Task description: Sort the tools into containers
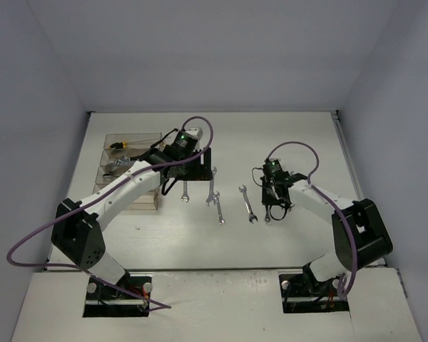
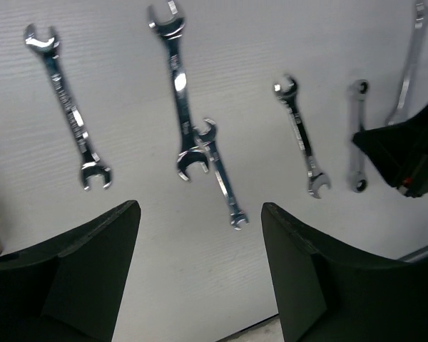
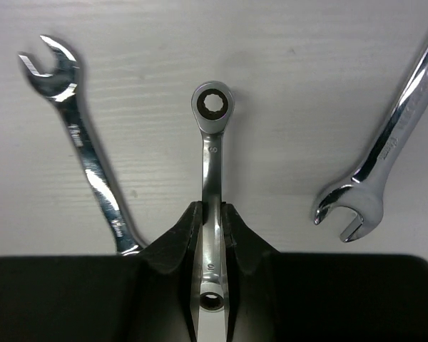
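Near: right pincer (image 3: pixel 212 214) clamped narrow on the shank of the ring wrench (image 3: pixel 211 153). Its long axis runs straight out ahead of the fingers, ring end farthest. Can't tell if it's clear of the table (image 3: pixel 285 64). Open-end wrenches lie loose either side, one left (image 3: pixel 85 153), one right (image 3: pixel 389 142), neither touching it. Left pincer (image 2: pixel 200 210) wide, holding nothing, above two wrenches touching at the heads (image 2: pixel 196 153). Farthest: bins (image 1: pixel 132 135), well off to the left past the left arm, so a long cross-table carry for the right; left arm is nearer
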Tool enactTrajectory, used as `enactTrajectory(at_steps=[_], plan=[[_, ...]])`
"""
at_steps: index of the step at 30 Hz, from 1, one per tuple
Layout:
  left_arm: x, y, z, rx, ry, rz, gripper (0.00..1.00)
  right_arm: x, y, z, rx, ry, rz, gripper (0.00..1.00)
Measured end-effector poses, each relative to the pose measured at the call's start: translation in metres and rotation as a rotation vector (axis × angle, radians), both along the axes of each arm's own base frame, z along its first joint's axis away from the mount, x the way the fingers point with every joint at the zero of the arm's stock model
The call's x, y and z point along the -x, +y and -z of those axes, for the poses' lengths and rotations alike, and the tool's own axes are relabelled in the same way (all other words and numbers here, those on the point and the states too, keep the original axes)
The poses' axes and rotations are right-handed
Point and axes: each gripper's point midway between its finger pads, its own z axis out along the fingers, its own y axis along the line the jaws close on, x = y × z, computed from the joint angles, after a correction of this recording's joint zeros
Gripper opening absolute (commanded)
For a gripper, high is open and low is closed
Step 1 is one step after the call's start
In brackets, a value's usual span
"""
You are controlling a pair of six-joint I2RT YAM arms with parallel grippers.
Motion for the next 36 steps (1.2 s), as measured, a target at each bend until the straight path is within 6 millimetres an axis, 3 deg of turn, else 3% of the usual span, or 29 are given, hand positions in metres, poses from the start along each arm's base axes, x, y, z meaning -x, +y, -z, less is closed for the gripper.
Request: enactTrajectory(at_steps=[6, 11, 18, 27, 31, 34, 36], plan=[[0.004, -0.037, -0.013, 0.216, -0.02, 0.085, 0.66, -0.029, 0.039, -0.06, -0.067, -0.164, -0.177, 0.0], [0.0, -0.059, -0.033, 0.347, -0.047, 0.12, 0.66, -0.033, 0.087, -0.107, -0.174, -0.269, -0.365, 0.0], [-0.009, -0.073, -0.048, 0.429, -0.087, 0.126, 0.66, -0.022, 0.119, -0.126, -0.282, -0.277, -0.498, 0.0], [-0.015, -0.079, -0.021, 0.422, -0.014, 0.086, 0.62, -0.019, 0.136, -0.141, -0.347, -0.3, -0.558, 0.0], [-0.018, -0.083, -0.019, 0.44, -0.001, 0.067, 0.38, -0.018, 0.14, -0.143, -0.362, -0.304, -0.571, 0.0], [-0.023, -0.087, -0.026, 0.473, -0.019, 0.06, 0.07, -0.018, 0.142, -0.144, -0.37, -0.306, -0.576, 0.0], [-0.026, -0.09, -0.031, 0.499, -0.029, 0.053, 0.0, -0.018, 0.142, -0.145, -0.372, -0.308, -0.576, 0.0]])
